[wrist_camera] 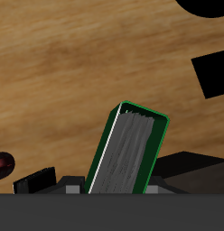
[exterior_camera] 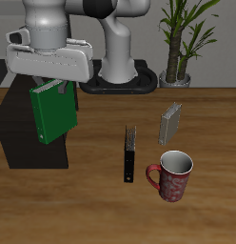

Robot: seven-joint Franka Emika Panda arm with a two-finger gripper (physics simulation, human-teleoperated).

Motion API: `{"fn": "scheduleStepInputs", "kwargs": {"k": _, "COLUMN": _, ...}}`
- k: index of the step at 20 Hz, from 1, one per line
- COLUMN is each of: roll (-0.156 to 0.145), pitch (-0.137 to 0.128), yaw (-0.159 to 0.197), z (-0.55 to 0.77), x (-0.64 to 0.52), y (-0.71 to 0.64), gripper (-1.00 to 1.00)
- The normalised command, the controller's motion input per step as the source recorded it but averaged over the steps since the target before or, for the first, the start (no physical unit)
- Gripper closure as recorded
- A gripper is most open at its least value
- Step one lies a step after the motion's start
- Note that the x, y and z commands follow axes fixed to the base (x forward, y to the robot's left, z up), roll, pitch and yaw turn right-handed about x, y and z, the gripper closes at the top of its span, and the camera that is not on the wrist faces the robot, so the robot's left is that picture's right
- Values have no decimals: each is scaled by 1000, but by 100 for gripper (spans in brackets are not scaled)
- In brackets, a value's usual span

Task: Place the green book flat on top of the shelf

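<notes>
The green book (exterior_camera: 53, 112) hangs upright and a little tilted in my gripper (exterior_camera: 50, 84), which is shut on its upper edge. It is held in front of the matte black shelf (exterior_camera: 17, 129), near the shelf's inner edge, not over its top. In the wrist view the green book (wrist_camera: 127, 149) shows its grey-white page edge, with the fingers partly showing on either side of the book. A corner of the black shelf (wrist_camera: 214, 73) shows there too.
A black book (exterior_camera: 129, 154) stands upright on the wooden table near a red mug (exterior_camera: 173, 176). A grey book (exterior_camera: 170, 123) stands farther back. A potted plant (exterior_camera: 177, 43) stands at the table's back beside the robot base.
</notes>
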Motion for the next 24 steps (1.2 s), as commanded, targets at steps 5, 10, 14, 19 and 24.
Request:
{"fn": "scheduleStepInputs", "kwargs": {"k": 5, "roll": 10, "pitch": -53, "yaw": 72, "z": 475, "x": -385, "y": 77, "gripper": 100}}
{"fn": "scheduleStepInputs", "kwargs": {"k": 10, "roll": 22, "pitch": -23, "yaw": 42, "z": 353, "x": -430, "y": 186, "gripper": 100}}
{"fn": "scheduleStepInputs", "kwargs": {"k": 14, "roll": 43, "pitch": -31, "yaw": 55, "z": 252, "x": -458, "y": 251, "gripper": 100}}
{"fn": "scheduleStepInputs", "kwargs": {"k": 19, "roll": -16, "pitch": 15, "yaw": 42, "z": 119, "x": -331, "y": 81, "gripper": 100}}
{"fn": "scheduleStepInputs", "kwargs": {"k": 24, "roll": 12, "pitch": -9, "yaw": 28, "z": 104, "x": -432, "y": 64, "gripper": 100}}
